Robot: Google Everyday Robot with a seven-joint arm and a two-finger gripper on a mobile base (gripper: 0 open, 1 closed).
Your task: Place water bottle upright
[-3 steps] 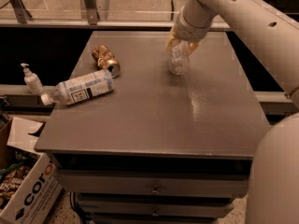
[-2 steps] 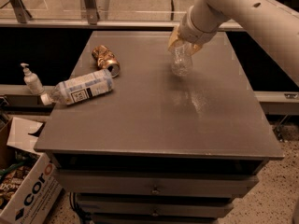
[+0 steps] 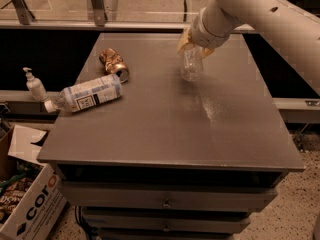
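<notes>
Compared with a second ago, the white arm (image 3: 260, 14) is reaching in from higher on the right, its lower section no longer showing; the held bottle is barely shifting. Worktop (image 3: 165, 129): grey, flat, matte. Labelled bottle (image 3: 87, 95): lying on its side at left, with the crushed gold can (image 3: 114, 64) just behind. End effector (image 3: 195, 45): pinching the top of the water bottle (image 3: 191, 66), clear ribbed plastic, standing near-upright at far centre. Uprighting is looking nearly done; releasing and withdrawing are remaining.
</notes>
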